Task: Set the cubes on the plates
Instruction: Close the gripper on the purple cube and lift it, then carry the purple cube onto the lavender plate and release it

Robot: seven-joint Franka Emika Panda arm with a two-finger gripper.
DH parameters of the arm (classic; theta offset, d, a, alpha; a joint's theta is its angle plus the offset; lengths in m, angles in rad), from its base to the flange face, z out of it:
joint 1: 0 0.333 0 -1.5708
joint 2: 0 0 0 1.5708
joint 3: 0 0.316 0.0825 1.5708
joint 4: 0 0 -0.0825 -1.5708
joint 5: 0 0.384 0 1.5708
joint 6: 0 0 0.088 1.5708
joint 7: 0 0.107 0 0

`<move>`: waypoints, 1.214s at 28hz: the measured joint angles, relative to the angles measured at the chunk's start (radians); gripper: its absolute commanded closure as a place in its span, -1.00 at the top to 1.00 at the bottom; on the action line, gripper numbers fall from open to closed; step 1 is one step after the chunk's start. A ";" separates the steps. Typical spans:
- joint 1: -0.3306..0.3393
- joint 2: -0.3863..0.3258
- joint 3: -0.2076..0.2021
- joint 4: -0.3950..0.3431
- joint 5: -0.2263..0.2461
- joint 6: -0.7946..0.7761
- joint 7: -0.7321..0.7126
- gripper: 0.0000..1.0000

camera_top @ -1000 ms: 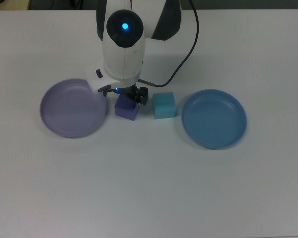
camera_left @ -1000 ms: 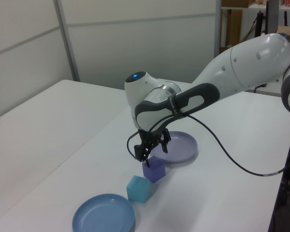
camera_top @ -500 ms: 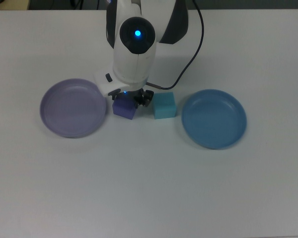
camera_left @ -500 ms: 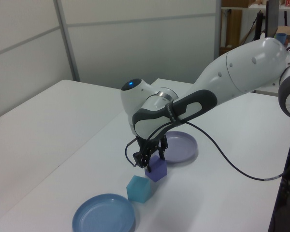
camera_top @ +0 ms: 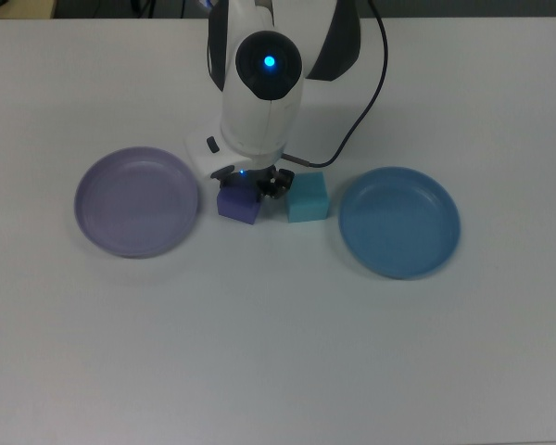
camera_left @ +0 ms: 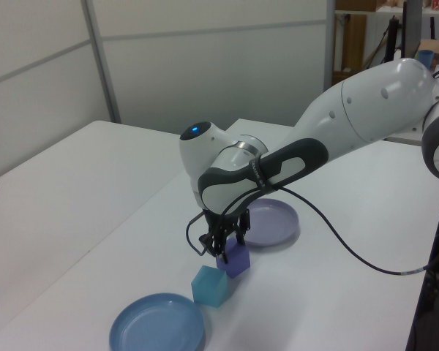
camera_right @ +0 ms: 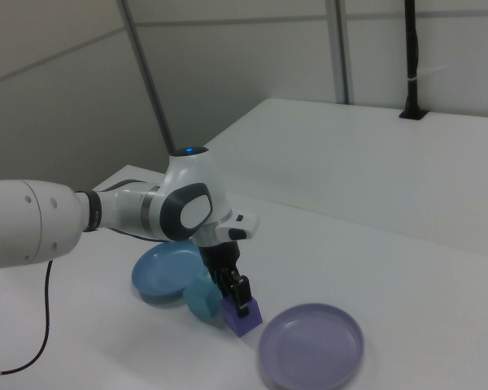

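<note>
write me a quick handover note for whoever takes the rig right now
Gripper: down at the small matte purple cube, fingers either side of it; a closed grasp cannot be confirmed.
Purple cube: on the white table, between the pale lavender round plate and the small light teal cube.
Teal cube: on the table, beside the solid blue round plate.
Done: nothing placed; both plates hold no cube.
Left: grasp and lift the purple cube, set it on a plate, likely the lavender one next to it, then do the same with the teal cube.
</note>
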 measured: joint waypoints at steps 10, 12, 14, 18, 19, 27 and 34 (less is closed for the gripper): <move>-0.092 -0.036 -0.015 0.043 0.000 0.000 0.004 -1.00; -0.126 -0.045 -0.016 0.045 0.000 0.000 0.004 -1.00; -0.166 -0.052 -0.017 0.045 0.000 0.000 0.001 -1.00; -0.225 -0.049 -0.017 0.041 0.000 0.000 -0.021 -1.00; -0.243 -0.045 -0.017 0.039 0.000 0.000 -0.030 -1.00; -0.310 -0.010 -0.017 0.035 0.014 0.000 -0.083 1.00; -0.347 0.005 -0.017 0.034 0.025 0.000 -0.141 1.00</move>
